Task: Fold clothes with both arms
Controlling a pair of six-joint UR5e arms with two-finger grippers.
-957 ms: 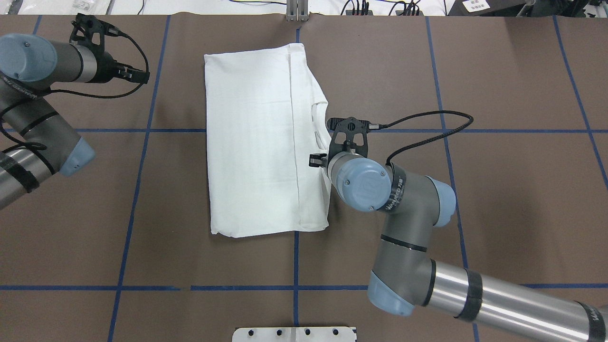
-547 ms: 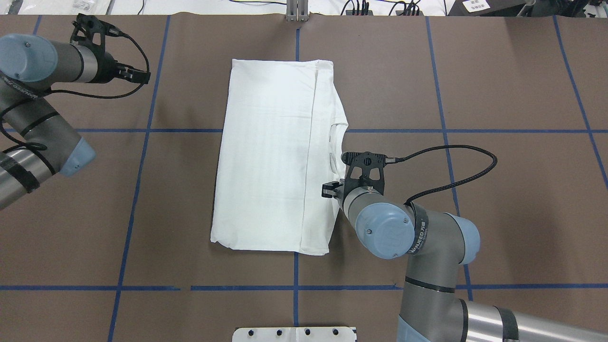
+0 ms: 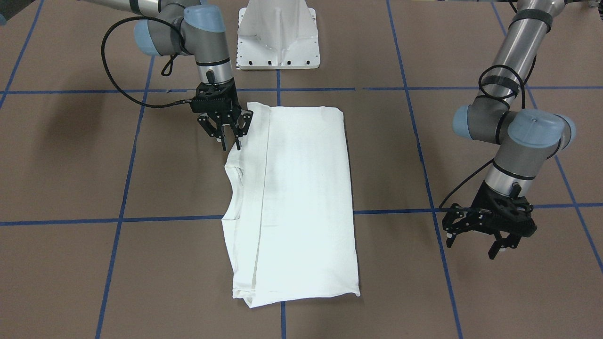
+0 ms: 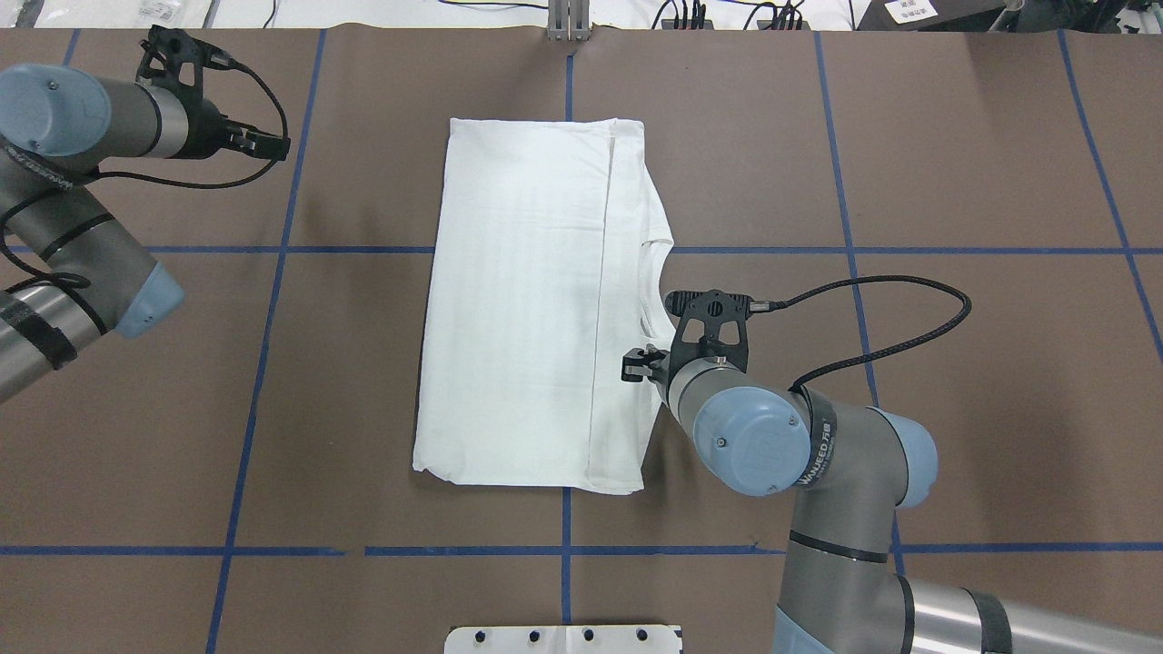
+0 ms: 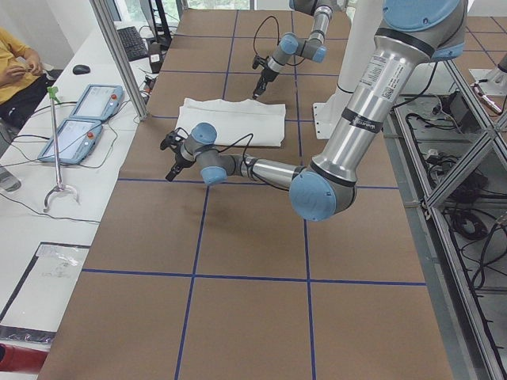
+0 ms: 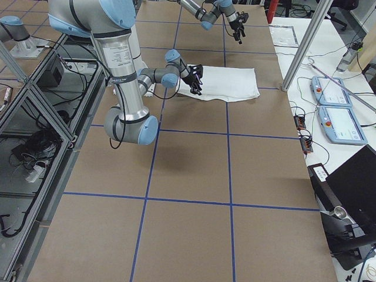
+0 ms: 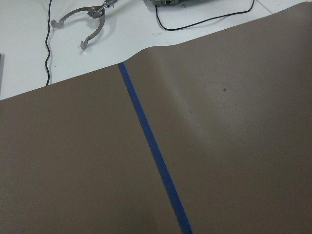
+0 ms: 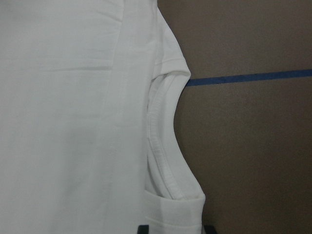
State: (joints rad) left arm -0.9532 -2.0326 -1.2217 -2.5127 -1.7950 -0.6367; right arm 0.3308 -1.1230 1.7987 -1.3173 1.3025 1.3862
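The white T-shirt (image 4: 527, 291) lies folded into a long rectangle in the middle of the brown table, plain side up, with no printed text showing. It also shows in the front view (image 3: 301, 197). Its ribbed collar (image 8: 161, 146) (image 4: 650, 282) sits on the edge toward my right arm. My right gripper (image 3: 230, 143) points down at that edge, just beside the collar. It is opening to let go of the shirt's shoulder fabric, and dark fingertips (image 8: 144, 229) show at the bottom of the right wrist view. My left gripper (image 3: 471, 240) is open and empty, far from the shirt, above bare table.
The white metal pedestal (image 3: 278, 33) stands at the robot's edge of the table. Blue tape lines (image 4: 563, 509) cross the brown cover. Teach pendants (image 5: 79, 119) and metal tongs (image 7: 87, 19) lie on the white bench beyond the far edge. A seated person (image 5: 16, 63) is there.
My right gripper has moved to the right and toward the robot's side, dragging the shirt with it. The shirt has turned slightly. My left arm has not moved.
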